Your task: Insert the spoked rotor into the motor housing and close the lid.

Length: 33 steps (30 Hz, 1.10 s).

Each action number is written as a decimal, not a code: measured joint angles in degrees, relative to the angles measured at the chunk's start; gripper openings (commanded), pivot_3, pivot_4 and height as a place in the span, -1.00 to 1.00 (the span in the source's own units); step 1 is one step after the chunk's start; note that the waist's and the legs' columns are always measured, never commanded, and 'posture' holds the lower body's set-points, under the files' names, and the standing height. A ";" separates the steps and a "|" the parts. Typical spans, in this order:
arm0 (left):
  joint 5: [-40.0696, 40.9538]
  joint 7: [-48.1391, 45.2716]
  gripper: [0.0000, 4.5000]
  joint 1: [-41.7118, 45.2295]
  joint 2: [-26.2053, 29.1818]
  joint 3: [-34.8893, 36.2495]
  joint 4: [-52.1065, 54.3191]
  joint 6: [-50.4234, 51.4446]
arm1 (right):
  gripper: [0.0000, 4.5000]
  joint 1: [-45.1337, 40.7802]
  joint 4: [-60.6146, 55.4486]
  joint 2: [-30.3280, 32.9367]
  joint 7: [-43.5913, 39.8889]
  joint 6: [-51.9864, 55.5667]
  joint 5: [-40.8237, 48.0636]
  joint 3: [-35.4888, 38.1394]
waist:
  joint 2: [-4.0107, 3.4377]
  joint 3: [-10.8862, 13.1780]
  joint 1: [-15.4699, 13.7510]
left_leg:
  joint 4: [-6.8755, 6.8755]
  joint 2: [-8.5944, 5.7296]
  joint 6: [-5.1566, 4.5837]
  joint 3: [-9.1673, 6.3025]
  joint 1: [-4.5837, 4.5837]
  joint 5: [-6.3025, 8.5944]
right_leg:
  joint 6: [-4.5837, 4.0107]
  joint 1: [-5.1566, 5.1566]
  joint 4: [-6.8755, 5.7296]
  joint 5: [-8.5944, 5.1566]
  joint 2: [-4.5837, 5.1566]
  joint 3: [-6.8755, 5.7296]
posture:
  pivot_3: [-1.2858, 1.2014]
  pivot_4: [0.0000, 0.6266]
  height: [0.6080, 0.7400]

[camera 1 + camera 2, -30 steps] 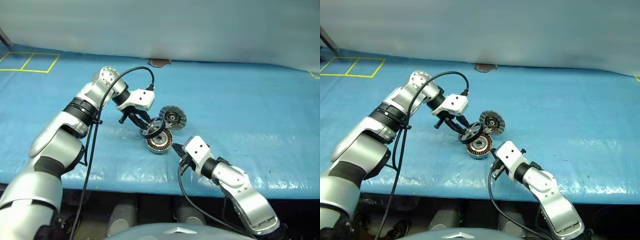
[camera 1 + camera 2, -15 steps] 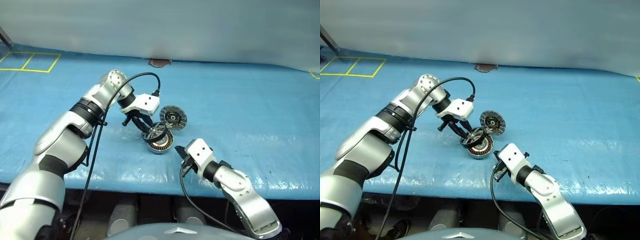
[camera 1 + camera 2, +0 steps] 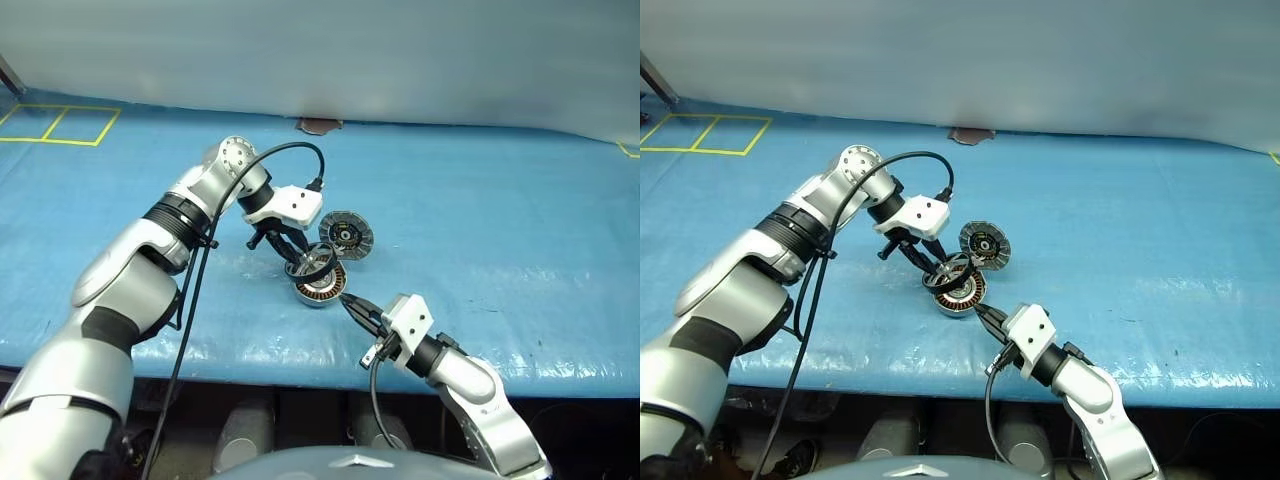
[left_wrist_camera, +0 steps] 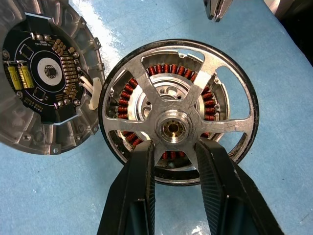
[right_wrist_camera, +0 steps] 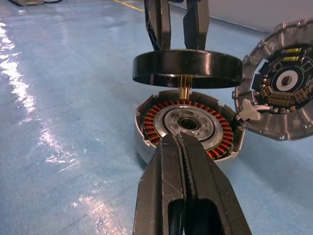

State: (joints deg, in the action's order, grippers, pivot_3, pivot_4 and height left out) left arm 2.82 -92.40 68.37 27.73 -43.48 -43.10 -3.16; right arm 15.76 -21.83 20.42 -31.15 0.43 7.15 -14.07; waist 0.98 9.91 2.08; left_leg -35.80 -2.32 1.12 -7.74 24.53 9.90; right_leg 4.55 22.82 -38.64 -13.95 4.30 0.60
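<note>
Fingers of the left hand (image 4: pixel 172 161) pinch the spoked rotor (image 5: pixel 187 67) just above the motor housing (image 5: pixel 185 128) so its pin can drop in. The right hand (image 5: pixel 184 147) waits nearby, pressed together (empty). The lid (image 4: pixel 41 76) hangs open beside it on the counter (image 3: pixel 500 210).

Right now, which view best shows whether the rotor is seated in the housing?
The right wrist view: side-on, the spoked rotor hangs clear above the motor housing, its shaft pointing down. The left wrist view looks straight down through the spokes, hiding that gap. The head views show it small.
</note>
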 measured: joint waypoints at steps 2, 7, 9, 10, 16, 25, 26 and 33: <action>-0.01 0.00 -0.59 0.22 -0.04 -0.13 -0.07 -0.06 | -0.99 0.18 1.57 -0.34 -0.15 -0.72 -0.03 -0.17 | 0.00 0.00 -0.02 | 0.00 0.00 0.00 0.00 0.00 0.00 | -0.01 0.01 0.00 -0.01 0.00 0.00 | 0.03 -0.52 1.00; -0.06 0.00 -0.59 0.44 -0.13 -0.37 -0.72 -0.27 | -0.99 0.33 3.70 -0.64 -0.13 -1.54 -0.10 -0.24 | 0.00 0.00 0.00 | 0.00 0.00 0.00 -0.01 0.00 0.00 | -0.04 0.00 -0.01 -0.02 0.00 0.00 | 0.03 -0.52 1.00; -0.16 0.00 -0.59 0.46 -0.15 -0.54 -1.17 -0.67 | -0.99 0.30 3.71 -0.68 -0.12 -1.73 -0.17 -0.24 | 0.00 0.00 -0.01 | 0.00 0.00 0.00 0.00 0.00 0.00 | -0.03 0.01 -0.01 -0.02 0.00 0.00 | 0.03 -0.52 1.00; -0.21 0.00 -0.59 0.48 -0.15 -0.71 -1.25 -0.95 | -0.99 0.30 3.74 -0.68 -0.11 -1.74 -0.22 -0.24 | 0.00 0.00 -0.03 | 0.00 0.00 0.00 0.00 0.00 0.00 | -0.03 0.00 -0.01 -0.01 0.00 0.00 | 0.03 -0.52 1.00; -0.64 0.00 -0.59 0.74 -0.61 -1.08 -1.71 -1.67 | -0.99 0.30 4.55 -0.71 0.06 -1.98 -0.62 -0.24 | 0.00 0.00 -0.07 | -0.01 -0.01 0.00 0.00 0.00 0.00 | -0.04 0.00 -0.01 -0.02 0.00 0.00 | 0.03 -0.52 1.00; -2.64 0.00 -0.59 1.70 -2.86 -1.07 -3.77 -3.50 | -0.99 0.41 5.60 -1.04 0.35 -2.84 -1.61 -0.33 | 0.00 0.00 0.00 | -0.01 0.00 0.00 0.00 0.00 0.00 | -0.02 0.00 -0.01 -0.01 0.00 0.00 | 0.03 -0.52 1.00; -2.72 0.00 -0.59 1.71 -2.94 -1.07 -3.89 -3.65 | -0.99 0.42 5.60 -1.05 0.36 -2.89 -1.69 -0.34 | 0.00 0.00 0.00 | -0.01 0.00 0.00 0.00 0.00 0.00 | -0.02 0.01 -0.01 -0.01 0.00 0.00 | 0.03 -0.52 1.00; -4.11 0.00 -0.59 1.86 -4.09 -0.82 -5.51 -5.07 | -0.99 0.48 5.66 -1.56 0.88 -3.00 -2.26 -0.35 | 0.00 0.00 -0.02 | -0.02 -0.01 0.00 0.00 0.00 0.00 | -0.02 0.00 -0.01 -0.01 0.00 0.00 | 0.03 -0.52 1.00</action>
State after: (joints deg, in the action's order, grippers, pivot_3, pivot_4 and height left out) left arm -1.29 -92.40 70.23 23.63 -44.30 -48.61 -8.23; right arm 16.24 -16.17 18.86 -30.27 -2.57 4.88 -14.42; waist 0.98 9.91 2.06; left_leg -35.82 -2.33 1.12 -7.74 24.53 9.90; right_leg 4.54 22.82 -38.65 -13.96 4.30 0.61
